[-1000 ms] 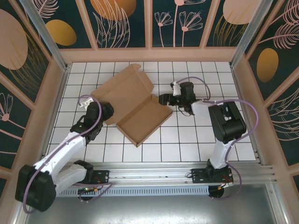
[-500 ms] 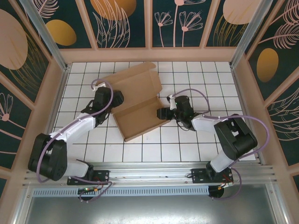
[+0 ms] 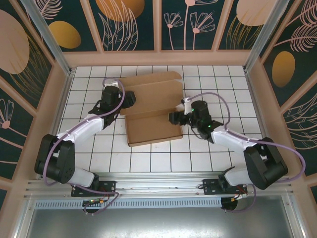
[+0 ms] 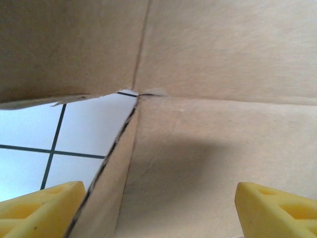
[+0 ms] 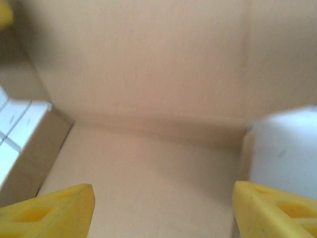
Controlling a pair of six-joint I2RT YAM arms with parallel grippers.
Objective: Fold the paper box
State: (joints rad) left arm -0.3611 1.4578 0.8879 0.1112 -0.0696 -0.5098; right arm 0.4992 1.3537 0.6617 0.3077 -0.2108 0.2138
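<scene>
Two tools gape wide, gripping nothing: left tool (image 3: 128, 99) at nine o'clock of the paper box (image 3: 151, 111), right tool (image 3: 174, 118) at three o'clock; shallow matte brown cardboard, centred on the tiled worktop (image 3: 198, 153).

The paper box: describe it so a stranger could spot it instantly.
On the white tiled table, between the left gripper and the right gripper, lies the paper box. It is the only brown cardboard there: a shallow tray with its lid open.
</scene>
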